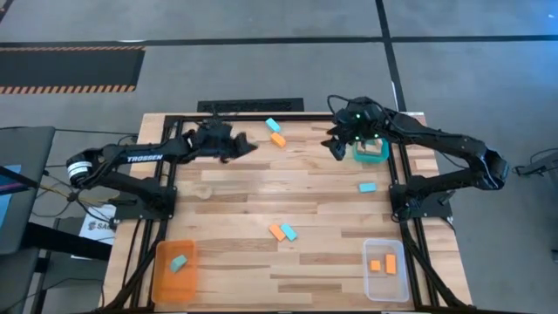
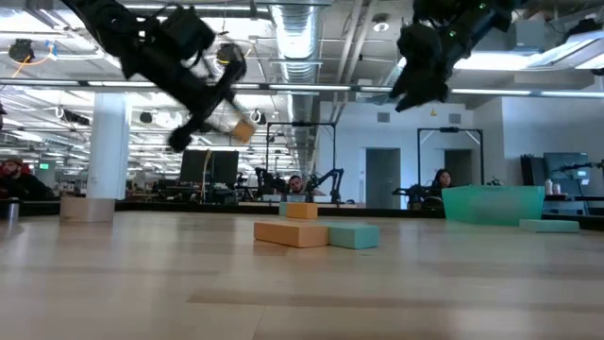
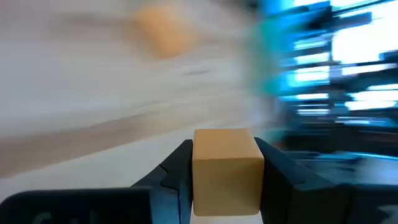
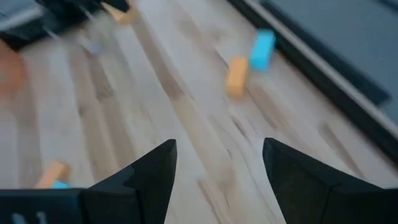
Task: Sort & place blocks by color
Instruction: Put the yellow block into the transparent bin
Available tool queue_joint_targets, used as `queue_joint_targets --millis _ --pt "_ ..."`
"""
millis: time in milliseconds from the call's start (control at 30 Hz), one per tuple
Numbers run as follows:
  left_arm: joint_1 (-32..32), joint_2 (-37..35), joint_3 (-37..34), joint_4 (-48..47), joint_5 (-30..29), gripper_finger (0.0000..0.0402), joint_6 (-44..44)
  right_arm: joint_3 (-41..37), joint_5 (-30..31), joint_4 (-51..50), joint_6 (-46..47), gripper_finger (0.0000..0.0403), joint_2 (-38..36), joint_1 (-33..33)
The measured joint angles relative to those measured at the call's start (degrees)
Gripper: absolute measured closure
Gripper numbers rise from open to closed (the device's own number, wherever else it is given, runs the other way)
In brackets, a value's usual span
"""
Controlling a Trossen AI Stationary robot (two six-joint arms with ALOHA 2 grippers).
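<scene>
Left gripper [image 3: 227,168] clenched on a tan block [image 3: 226,177], carried in the air above the table's [image 1: 235,187] far edge (well clear of the wood in the low view). Right gripper [image 4: 217,165], fingers spread and empty, hangs just beside the teal tray [image 1: 370,150], on its inner side. Orange and teal blocks [image 1: 274,132] lie between the grippers; another pair [image 1: 282,231] sits mid-table, with open wood around it.
</scene>
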Motion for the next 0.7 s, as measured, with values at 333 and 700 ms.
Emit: queue_joint_targets --millis 333,700 --pt "0.1 8.9 0.0 49.5 11.4 0.0302 -17.9 0.0 -9.3 29.5 -9.4 0.0140 1.4 7.6" --pt "-5.5 19.6 8.3 56.6 14.0 0.0302 -19.8 0.9 -14.0 42.0 -9.4 0.0140 10.5 9.4"
